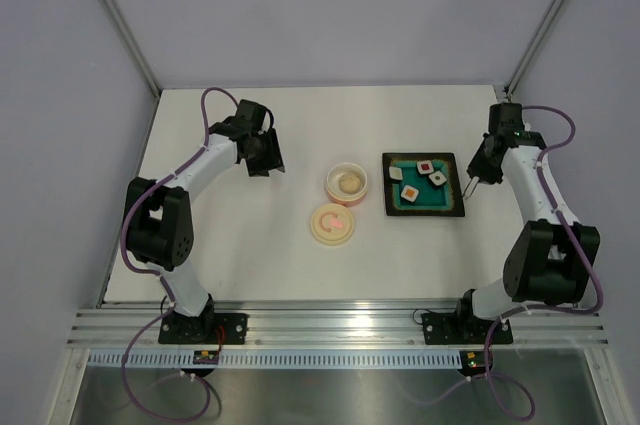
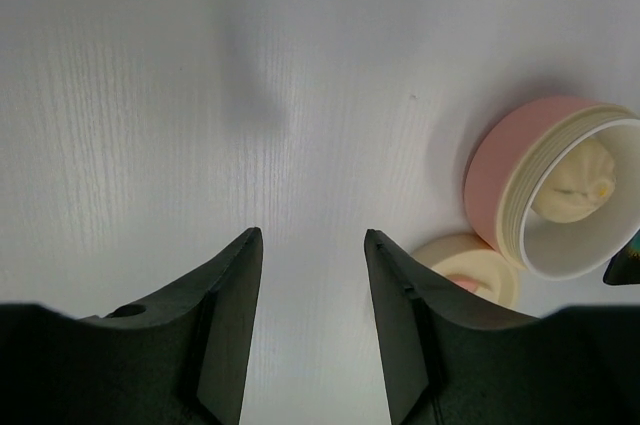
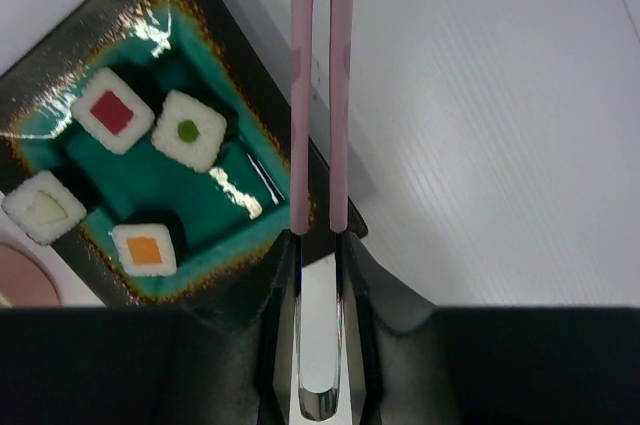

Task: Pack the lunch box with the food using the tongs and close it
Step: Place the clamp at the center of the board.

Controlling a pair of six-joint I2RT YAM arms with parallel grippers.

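Over the bare white table (image 1: 250,245), well left of everything else, the left gripper (image 2: 311,240) hangs with its jaws apart and nothing between them. The dark teal-topped tray (image 3: 120,175) lies on the right, the round pink lunch box (image 2: 505,170) stands uncovered just to its left, and the flat cream lid (image 1: 320,232) lies just beside the box on the near side. At the tray's right edge the right gripper (image 3: 318,245) is clamped on the slim pink tongs (image 3: 300,95), their arms nearly together; four square sushi pieces (image 3: 188,131) sit on the tray and a pale dumpling (image 2: 578,177) in the box.
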